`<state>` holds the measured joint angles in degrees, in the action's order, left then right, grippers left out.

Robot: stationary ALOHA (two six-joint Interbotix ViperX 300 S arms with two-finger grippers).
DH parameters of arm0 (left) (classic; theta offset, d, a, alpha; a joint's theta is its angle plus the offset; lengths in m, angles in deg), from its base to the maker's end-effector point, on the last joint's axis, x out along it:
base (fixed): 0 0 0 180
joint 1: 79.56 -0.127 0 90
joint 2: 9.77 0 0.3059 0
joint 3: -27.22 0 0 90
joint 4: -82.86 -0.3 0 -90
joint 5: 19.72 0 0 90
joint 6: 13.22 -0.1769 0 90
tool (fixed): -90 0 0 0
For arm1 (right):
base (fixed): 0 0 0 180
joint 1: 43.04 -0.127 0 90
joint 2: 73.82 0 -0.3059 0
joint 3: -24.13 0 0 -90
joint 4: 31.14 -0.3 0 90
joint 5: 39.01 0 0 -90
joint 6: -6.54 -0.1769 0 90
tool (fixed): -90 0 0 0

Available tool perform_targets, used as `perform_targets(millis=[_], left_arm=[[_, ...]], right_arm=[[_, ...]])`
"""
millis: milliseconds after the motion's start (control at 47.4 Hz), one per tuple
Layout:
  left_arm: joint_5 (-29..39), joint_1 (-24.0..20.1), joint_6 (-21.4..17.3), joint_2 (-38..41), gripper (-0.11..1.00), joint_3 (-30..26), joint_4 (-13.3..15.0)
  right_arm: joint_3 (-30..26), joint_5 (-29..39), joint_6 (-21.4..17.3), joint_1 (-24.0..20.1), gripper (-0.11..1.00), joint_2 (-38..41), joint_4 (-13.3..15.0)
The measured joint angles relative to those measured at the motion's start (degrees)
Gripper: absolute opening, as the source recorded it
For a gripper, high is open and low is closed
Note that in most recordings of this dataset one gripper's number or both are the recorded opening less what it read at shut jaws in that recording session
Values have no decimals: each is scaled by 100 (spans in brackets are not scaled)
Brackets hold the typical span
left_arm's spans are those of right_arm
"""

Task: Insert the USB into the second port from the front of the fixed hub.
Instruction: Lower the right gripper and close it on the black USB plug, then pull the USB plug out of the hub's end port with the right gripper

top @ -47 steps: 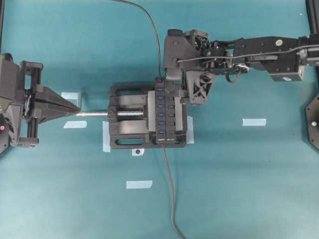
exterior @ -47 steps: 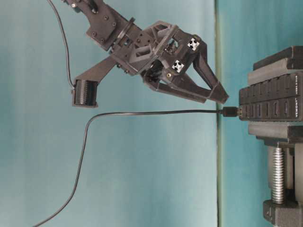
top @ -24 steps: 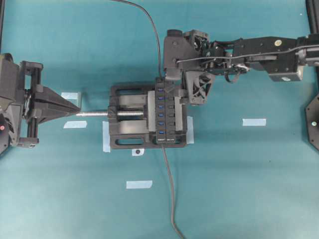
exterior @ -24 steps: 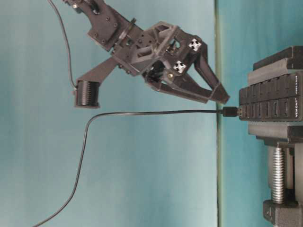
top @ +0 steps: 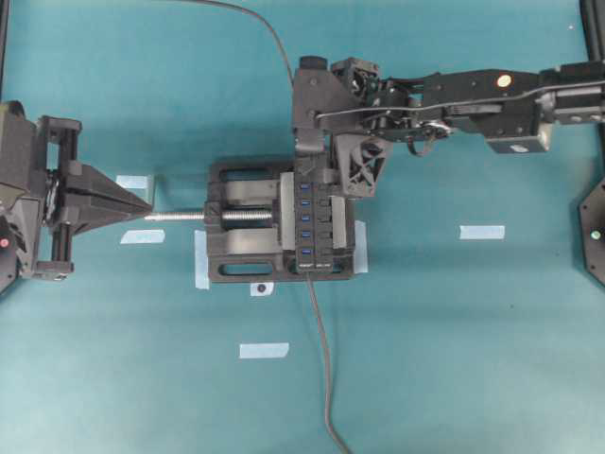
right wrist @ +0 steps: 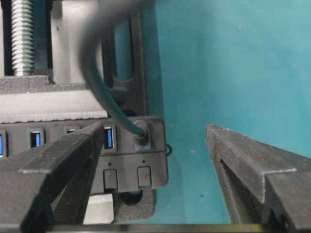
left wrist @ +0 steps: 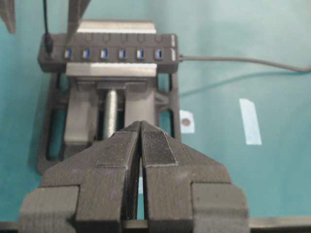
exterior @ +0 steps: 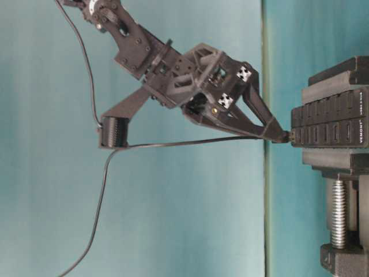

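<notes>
**USB seated in the end slot, right gripper spread wide around it**

From the overhead view I saw the fixed hub [top: 315, 222] clamped in the black vise [top: 248, 234], whose silver screw [top: 180, 217] pointed toward my left arm. The vise sat on the teal table [top: 454, 340], with strips of pale tape [top: 481, 232] stuck here and there on the surface.

The USB [right wrist: 142, 132] was plugged into the hub's last slot, at the end nearest the right arm; in the right wrist view its dark cable [right wrist: 99, 73] rose out of that slot and curved up out of the picture. The blue slot right beside it stood empty. In the left wrist view the plug [left wrist: 48, 46] showed at the far left end of the row of blue slots.

The right gripper [right wrist: 155, 170] was released, its jaws wide apart and straddling the end of the hub. One finger [right wrist: 53, 170] lay over the hub's row of slots, the other [right wrist: 252, 170] over bare table beside the hub. From table level its tips [exterior: 277, 134] sat right at the plug, though I could not tell whether they touched it.

The left gripper [left wrist: 141, 160] was clenched on nothing, pads pressed together, aimed at the screw end of the vise and well apart from the hub. The hub's own cable [top: 321, 369] ran off the other end toward the near table edge.
</notes>
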<state>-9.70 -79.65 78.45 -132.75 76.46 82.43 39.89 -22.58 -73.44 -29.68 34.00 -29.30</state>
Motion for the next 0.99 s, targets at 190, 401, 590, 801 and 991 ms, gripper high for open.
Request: perform_targets(millis=[190, 401, 590, 801, 991], left_arm=[[0, 0, 0, 0, 0, 0, -9], [0, -9, -9, 0, 0, 0, 0], [0, 0, 0, 0, 0, 9, 0], [0, 0, 0, 0, 0, 9, 0], [0, 0, 0, 0, 0, 9, 0]], right_arm=[[0, 0, -97, -9, 84, 9, -9], [0, 0, -97, 0, 80, 26, -9], [0, 0, -97, -9, 66, 35, 0], [0, -79, -97, -26, 48, 35, -9], [0, -114, -97, -79, 23, 35, 0]])
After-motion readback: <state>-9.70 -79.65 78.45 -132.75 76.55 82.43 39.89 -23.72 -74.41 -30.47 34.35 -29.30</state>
